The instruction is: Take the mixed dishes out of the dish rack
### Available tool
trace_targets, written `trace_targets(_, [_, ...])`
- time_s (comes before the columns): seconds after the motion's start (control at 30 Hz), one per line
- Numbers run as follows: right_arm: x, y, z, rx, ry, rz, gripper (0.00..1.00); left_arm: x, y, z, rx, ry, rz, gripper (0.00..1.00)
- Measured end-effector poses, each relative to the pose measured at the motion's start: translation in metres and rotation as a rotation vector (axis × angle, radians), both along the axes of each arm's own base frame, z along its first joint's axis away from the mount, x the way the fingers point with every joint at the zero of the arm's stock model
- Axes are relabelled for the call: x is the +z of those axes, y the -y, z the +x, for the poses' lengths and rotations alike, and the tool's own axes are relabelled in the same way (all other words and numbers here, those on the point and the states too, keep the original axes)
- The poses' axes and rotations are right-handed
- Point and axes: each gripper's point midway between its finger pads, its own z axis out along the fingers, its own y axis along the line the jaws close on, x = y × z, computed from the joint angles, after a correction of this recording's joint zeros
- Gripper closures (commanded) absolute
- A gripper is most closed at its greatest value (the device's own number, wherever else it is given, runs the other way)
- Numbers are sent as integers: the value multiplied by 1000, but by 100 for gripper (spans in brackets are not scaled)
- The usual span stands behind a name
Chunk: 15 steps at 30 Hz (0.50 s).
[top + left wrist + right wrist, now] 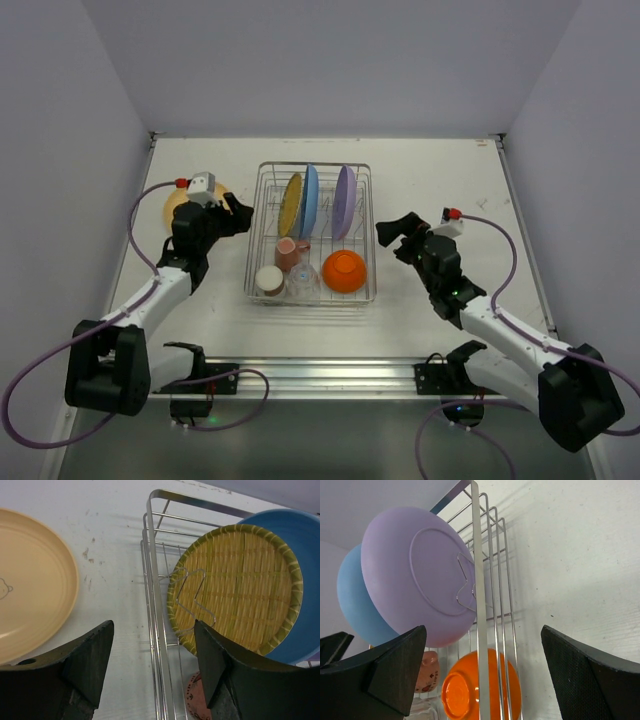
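Note:
The silver wire dish rack sits mid-table. In it stand a yellow plate, a light-blue plate and a lavender plate. At its near end are an upturned orange bowl, a pink mug, a cream cup and a clear glass. A tan plate lies on the table left of the rack. My left gripper is open and empty at the rack's left rim, near the yellow plate. My right gripper is open and empty by the rack's right side.
White walls close in the table on the left, far and right sides. An aluminium rail with the arm bases runs along the near edge. Bare tabletop lies on both sides of the rack.

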Motion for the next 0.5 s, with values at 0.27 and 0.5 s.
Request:
trace_targets(0.27, [21, 0, -4, 63, 103, -100, 1, -1, 10, -13, -65, 64, -23, 6])
trace_targets(0.5, [44, -3, -12, 152, 221, -194, 1, 19, 27, -15, -140, 140, -43, 0])
